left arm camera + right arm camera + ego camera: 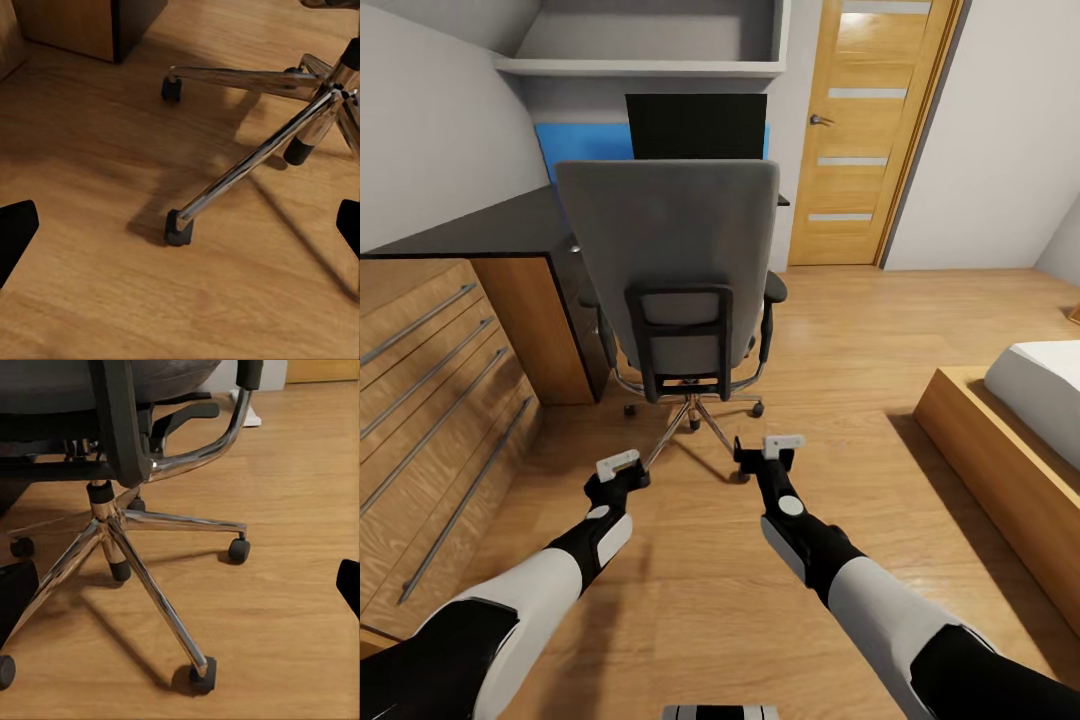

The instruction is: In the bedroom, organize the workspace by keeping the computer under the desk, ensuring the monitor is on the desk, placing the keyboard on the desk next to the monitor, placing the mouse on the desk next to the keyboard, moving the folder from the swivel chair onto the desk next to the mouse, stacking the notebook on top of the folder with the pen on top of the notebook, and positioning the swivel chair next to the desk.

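We see the grey upholstered swivel chair (670, 250) upright, its back toward us, facing the glossy black desk (480, 232). Our left gripper (622, 470) and right gripper (772, 450) hover wide open and empty behind its chrome base (127, 547).

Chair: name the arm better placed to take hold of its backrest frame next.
Right, narrowly. The right gripper hangs open just behind the chair, and its wrist view faces the black frame. The left gripper, also open, points down at the chrome base.
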Motion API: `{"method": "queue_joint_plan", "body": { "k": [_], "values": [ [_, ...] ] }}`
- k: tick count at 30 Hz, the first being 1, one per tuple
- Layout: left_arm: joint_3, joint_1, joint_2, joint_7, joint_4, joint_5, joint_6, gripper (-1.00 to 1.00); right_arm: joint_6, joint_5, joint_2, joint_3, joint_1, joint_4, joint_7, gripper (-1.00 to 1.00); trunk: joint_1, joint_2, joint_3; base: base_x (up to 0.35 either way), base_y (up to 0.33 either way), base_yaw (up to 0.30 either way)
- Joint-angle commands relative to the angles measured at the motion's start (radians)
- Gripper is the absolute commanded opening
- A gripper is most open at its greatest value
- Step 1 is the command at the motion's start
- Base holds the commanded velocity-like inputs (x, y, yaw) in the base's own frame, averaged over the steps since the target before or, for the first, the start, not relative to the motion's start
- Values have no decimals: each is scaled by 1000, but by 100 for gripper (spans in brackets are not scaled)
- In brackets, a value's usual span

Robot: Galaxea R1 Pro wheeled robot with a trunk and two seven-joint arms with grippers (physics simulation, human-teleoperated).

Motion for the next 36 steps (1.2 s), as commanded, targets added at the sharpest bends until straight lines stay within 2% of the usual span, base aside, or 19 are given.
{"method": "queue_joint_plan", "body": {
  "k": [1, 8, 21, 29, 36],
  "values": [
    [-9, -1, 0, 6, 4, 5, -12, 100, -7, -2, -1, 9, -1, 1, -7, 100, 0, 0, -1, 0, 0, 0],
    [-9, -1, 0, 5, 15, 5, -37, 100, -13, 26, -1, 11, 0, 1, -8, 100, 0, 0, -1, 0, 0, 0],
    [-14, -1, -5, 4, 19, 5, -41, 100, -15, 28, 2, 13, 7, 1, -9, 100, 0, 0, -1, 0, 0, 9],
    [-17, -1, -15, 3, 20, 5, -40, 100, -14, 28, 26, 12, 7, 1, -25, 100, 0, 0, -1, 22, 0, 173],
    [-19, -1, -24, 3, 24, 5, -40, 100, -15, 29, 33, 11, 7, 1, -60, 100, 0, 0, -1, 209, 0, 152]
  ]
}}
